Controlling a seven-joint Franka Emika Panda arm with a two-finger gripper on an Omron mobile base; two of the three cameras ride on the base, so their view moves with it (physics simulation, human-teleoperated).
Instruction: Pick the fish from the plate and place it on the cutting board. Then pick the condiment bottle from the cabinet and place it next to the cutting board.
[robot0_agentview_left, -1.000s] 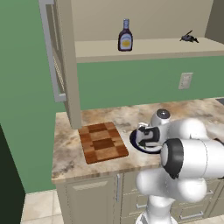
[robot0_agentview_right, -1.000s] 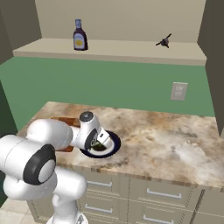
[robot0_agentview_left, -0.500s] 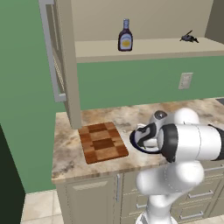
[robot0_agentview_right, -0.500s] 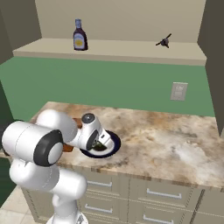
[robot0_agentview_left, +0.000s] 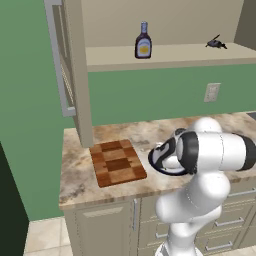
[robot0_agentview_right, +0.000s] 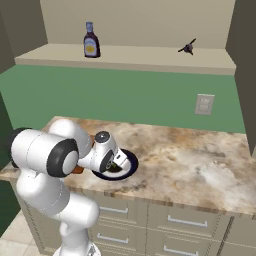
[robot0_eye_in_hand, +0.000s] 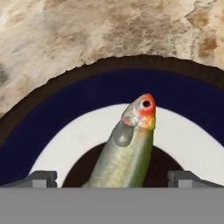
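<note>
Hand view: jaws wide apart astride the fish (robot0_eye_in_hand: 127, 153) on the plate (robot0_eye_in_hand: 78, 94).

2 rear base views share the plate (robot0_agentview_right: 131, 165); hand view looks close down.

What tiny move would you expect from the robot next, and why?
Probably closing its jaws on the fish. The hand view shows them open, one tip on each side of its body, while it lies on the plate. The cutting board waits without it.
</note>
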